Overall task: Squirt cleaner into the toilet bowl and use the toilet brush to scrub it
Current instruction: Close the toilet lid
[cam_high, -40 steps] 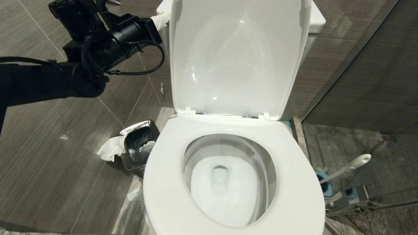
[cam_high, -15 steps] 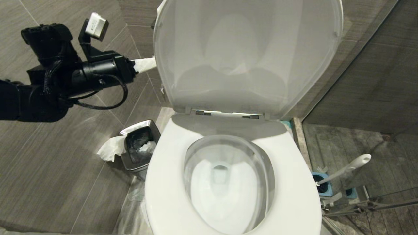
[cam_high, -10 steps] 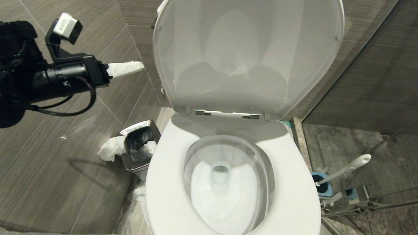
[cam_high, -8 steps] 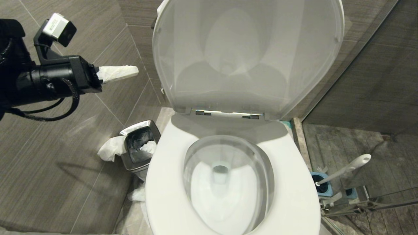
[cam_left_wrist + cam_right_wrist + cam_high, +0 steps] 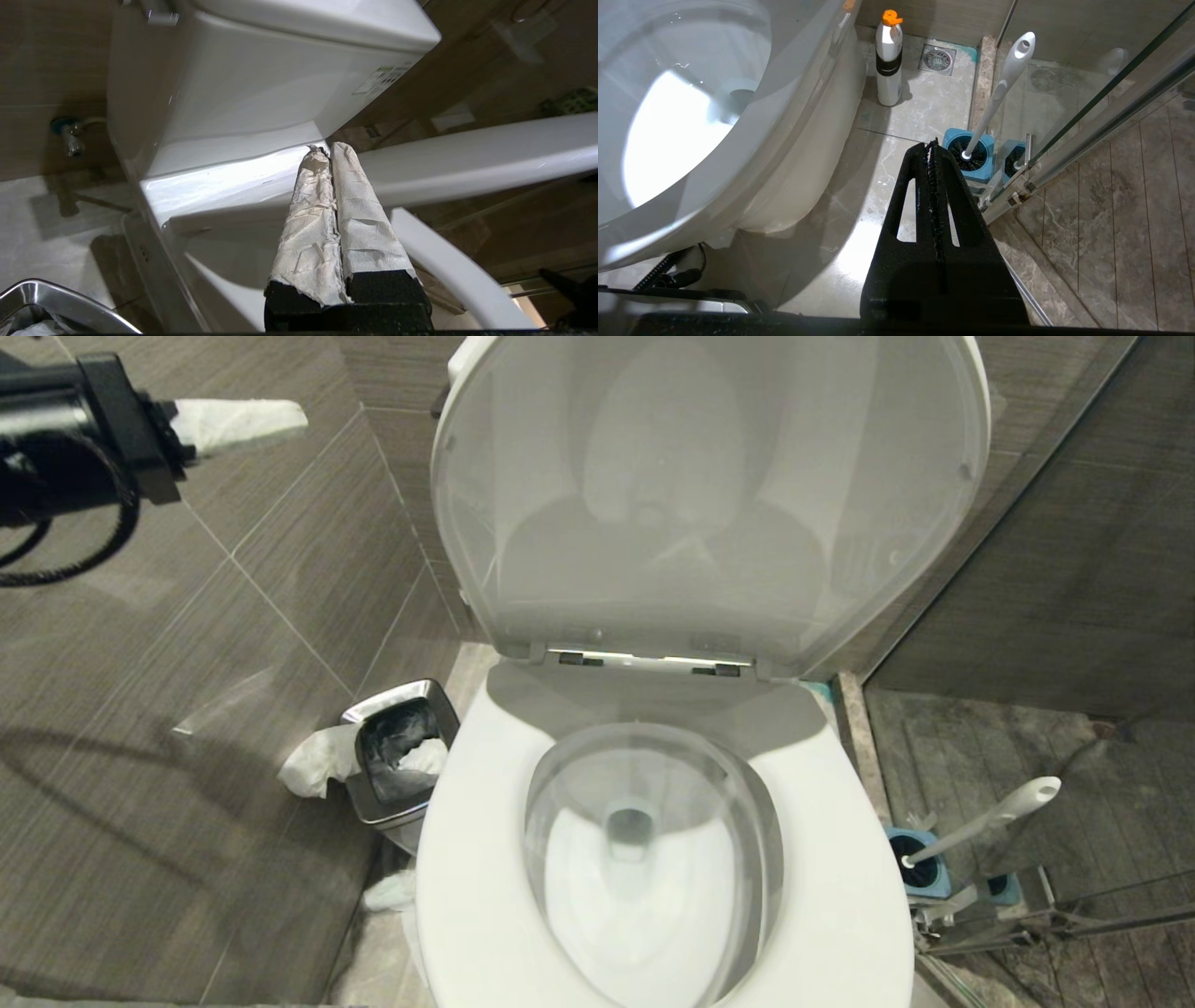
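Grey-tiled bathroom: the toilet bowl [image 5: 653,859] stands with its lid raised. Left of that lid, the paper-wrapped left gripper [image 5: 280,418] hangs clenched on nothing. Right of the bowl, the toilet brush [image 5: 990,821] sits in its blue holder [image 5: 924,873], the right gripper [image 5: 932,145] pinched empty nearby.

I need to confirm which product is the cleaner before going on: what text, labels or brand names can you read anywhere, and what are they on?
No text can be read in any view.
Sticker on the side of the toilet tank: green and grey print, too small to read.
White bottle with orange cap on the floor beside the toilet bowl: dark band, no legible words.
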Controlling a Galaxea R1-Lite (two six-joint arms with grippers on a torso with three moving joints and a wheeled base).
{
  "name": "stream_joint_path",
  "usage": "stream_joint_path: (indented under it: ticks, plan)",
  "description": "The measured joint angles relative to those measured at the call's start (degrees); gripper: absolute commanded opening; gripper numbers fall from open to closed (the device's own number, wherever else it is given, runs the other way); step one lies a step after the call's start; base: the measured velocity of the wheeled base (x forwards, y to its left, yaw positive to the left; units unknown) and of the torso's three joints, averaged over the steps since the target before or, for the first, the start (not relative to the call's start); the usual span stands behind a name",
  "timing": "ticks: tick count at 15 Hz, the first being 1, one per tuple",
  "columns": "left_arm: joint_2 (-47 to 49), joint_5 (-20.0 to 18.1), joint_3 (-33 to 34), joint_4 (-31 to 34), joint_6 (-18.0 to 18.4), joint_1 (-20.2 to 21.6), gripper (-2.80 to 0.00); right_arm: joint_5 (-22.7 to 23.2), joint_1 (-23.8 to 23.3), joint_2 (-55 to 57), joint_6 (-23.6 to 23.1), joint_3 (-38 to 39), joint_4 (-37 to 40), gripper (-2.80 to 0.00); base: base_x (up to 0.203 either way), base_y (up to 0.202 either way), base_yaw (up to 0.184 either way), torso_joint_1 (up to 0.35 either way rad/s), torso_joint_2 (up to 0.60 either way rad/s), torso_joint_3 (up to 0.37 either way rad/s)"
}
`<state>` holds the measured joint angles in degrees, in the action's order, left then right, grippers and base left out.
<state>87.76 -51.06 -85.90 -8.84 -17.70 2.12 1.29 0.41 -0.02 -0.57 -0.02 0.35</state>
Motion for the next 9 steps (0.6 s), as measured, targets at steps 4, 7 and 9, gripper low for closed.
stream_joint_path:
  ticks: [4,7,9]
  plan:
    - [-3.5,5.9,-19.5,28.6,-1.3,-5.4,-2.80,0.0,0.0,0.0,0.0,0.0,0.0,-2.80,0.000,0.000,0.000,0.000,0.00,0.000]
    - [-5.6,20.9,-23.7,48.5,6.1,-9.7,-2.80,0.0,0.0,0.0,0.0,0.0,0.0,-2.80,0.000,0.000,0.000,0.000,0.00,0.000]
    - [-7.4,25.1,-24.4,56.1,14.9,-11.1,-2.80,0.0,0.0,0.0,0.0,0.0,0.0,-2.80,0.000,0.000,0.000,0.000,0.00,0.000]
